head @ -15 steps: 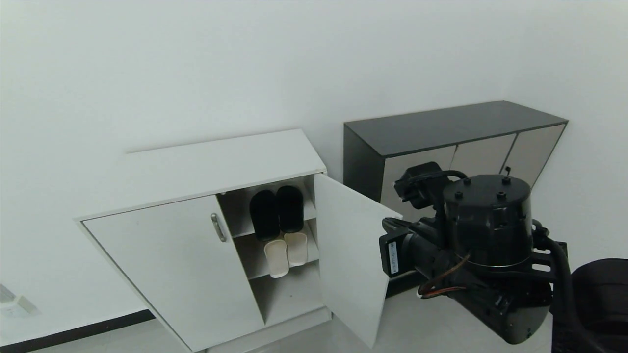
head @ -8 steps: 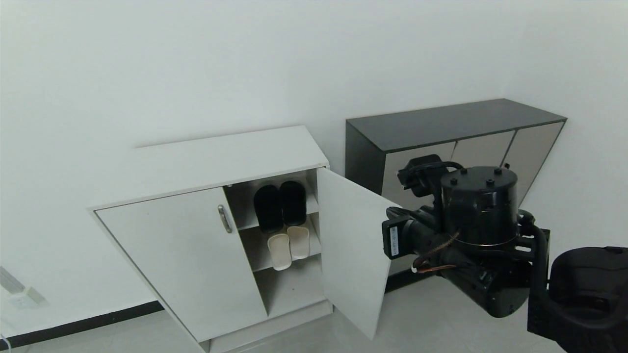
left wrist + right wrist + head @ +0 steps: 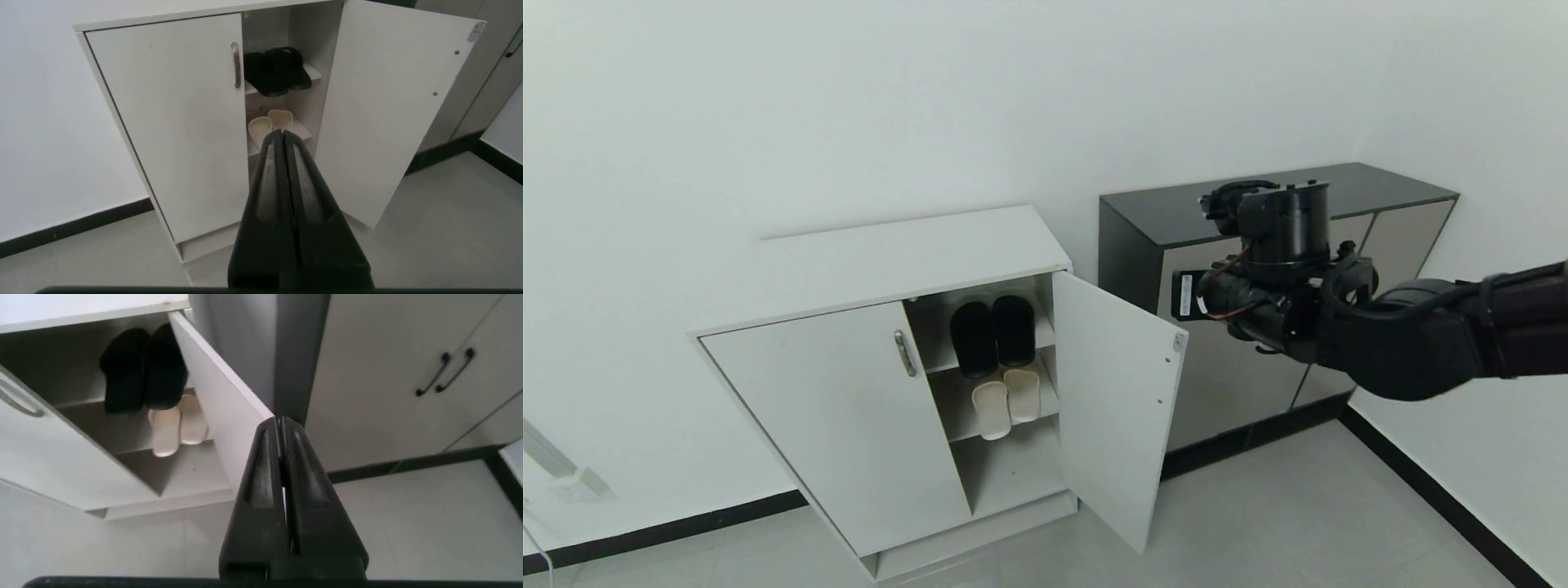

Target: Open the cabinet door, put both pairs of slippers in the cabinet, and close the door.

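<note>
Door (image 3: 1115, 408) hangs open; black slippers (image 3: 992, 337) and white slippers (image 3: 1006, 400) sit on 2 cabinet (image 3: 907, 257) shelves. Right gripper (image 3: 281, 425) has risen beside the door, fingers together like the left gripper (image 3: 283, 135); closing remains.

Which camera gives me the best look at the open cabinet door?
The head view: the open door shows whole, from hinge edge to free edge. The left wrist view shows most of its inner face. The right wrist view sees it at a steep angle, its lower part behind the right gripper.
</note>
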